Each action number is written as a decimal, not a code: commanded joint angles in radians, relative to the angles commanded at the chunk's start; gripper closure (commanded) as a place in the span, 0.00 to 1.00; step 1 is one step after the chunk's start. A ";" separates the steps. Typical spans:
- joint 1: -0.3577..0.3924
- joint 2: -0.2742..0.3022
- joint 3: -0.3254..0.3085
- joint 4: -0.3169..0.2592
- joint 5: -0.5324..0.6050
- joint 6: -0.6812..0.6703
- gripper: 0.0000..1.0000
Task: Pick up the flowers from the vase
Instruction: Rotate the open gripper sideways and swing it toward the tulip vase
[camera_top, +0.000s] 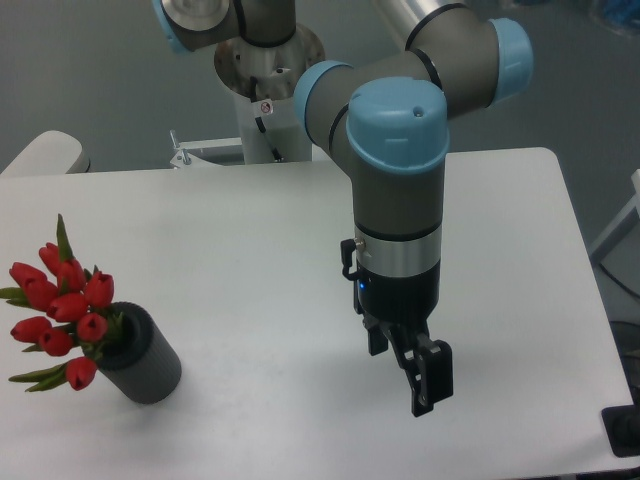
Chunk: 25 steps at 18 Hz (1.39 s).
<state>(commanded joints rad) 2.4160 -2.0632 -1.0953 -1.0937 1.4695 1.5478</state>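
The flowers (62, 312), a bunch of small red tulip buds with green leaves, stick out of the vase (143, 358) and lean to the left. The vase is a short dark grey cylinder standing near the table's front left corner. My gripper (408, 376) points down over the table's front right part, far to the right of the vase. Its two black fingers (433, 378) stand apart with nothing between them, and it touches neither the flowers nor the vase.
The white table (250, 230) ends close in front of the vase and the gripper. The arm's base (268, 60) stands behind the table's far edge. A pale rounded object (45, 152) sits at the back left corner.
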 joint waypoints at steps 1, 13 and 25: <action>0.000 0.003 -0.003 -0.006 0.008 0.000 0.00; -0.023 0.041 -0.074 -0.009 0.006 -0.080 0.00; -0.022 0.130 -0.288 -0.006 -0.337 -0.408 0.00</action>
<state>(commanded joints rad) 2.3943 -1.9330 -1.3832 -1.0999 1.1327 1.1397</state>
